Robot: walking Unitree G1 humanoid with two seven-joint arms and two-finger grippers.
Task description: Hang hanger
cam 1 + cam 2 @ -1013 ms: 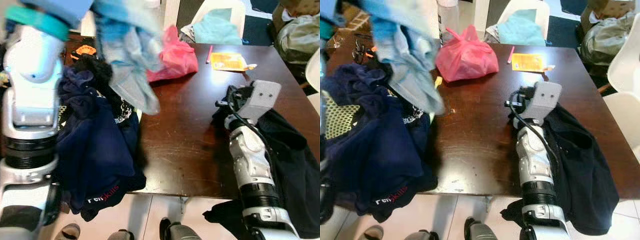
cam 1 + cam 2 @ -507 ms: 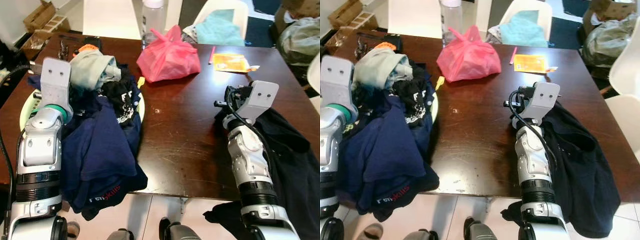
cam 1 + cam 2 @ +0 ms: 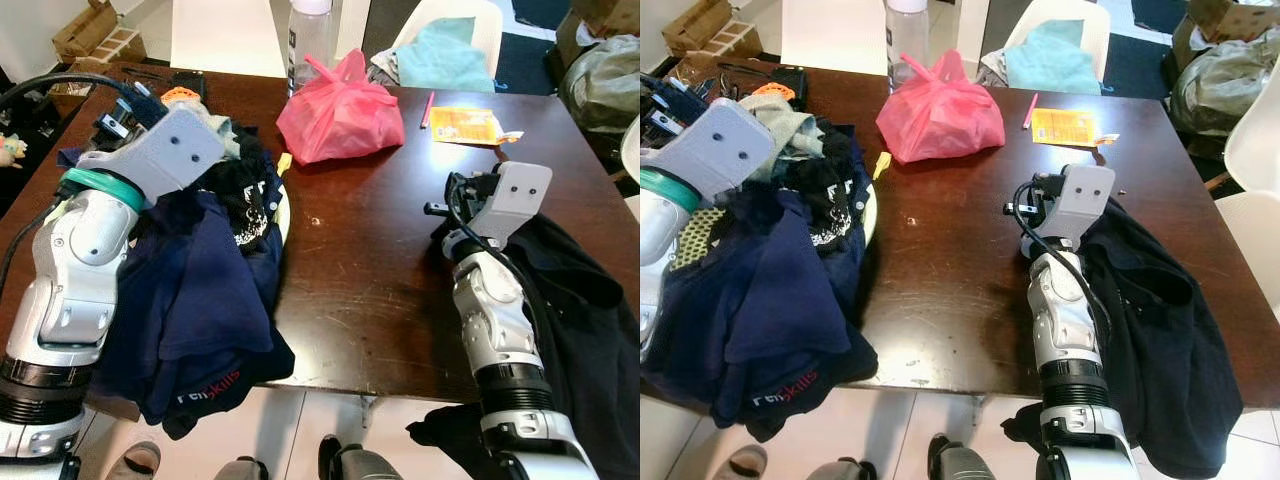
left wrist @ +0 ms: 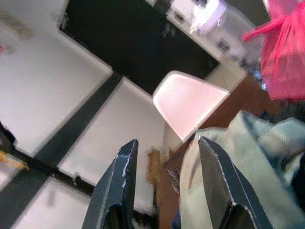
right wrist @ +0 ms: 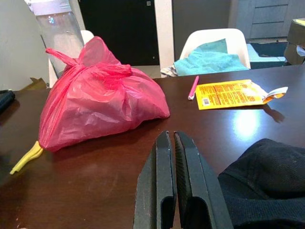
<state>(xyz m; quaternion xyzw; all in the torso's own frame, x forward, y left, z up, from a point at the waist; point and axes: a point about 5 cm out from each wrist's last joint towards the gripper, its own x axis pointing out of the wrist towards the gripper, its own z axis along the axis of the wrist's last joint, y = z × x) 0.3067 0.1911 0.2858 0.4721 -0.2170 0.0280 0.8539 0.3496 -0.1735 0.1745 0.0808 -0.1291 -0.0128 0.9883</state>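
On the dark wooden table [image 3: 360, 260], left side: a heap of clothes [image 3: 205, 270], mostly a navy garment with red lettering draped over the near edge, plus black patterned fabric and a pale grey-green piece on top, all piled in a pale green basket [image 3: 284, 212]. Left gripper [image 4: 164, 186] is raised over the heap's far end, fingers spread with nothing between them, pale grey-green cloth just beside one finger. Right gripper [image 5: 175, 183] sits low over the table right of centre, fingers pressed together, empty, pointing toward the pink plastic bag [image 3: 340, 110]; black garment [image 3: 575, 320] lies beside it, hanging off the near edge. Hanger: can't make one out anywhere. Far side: clear bottle [image 3: 908, 35], pink pen [image 3: 1024, 109], yellow packet [image 3: 1065, 126], white chair with teal cloth [image 3: 440, 55].
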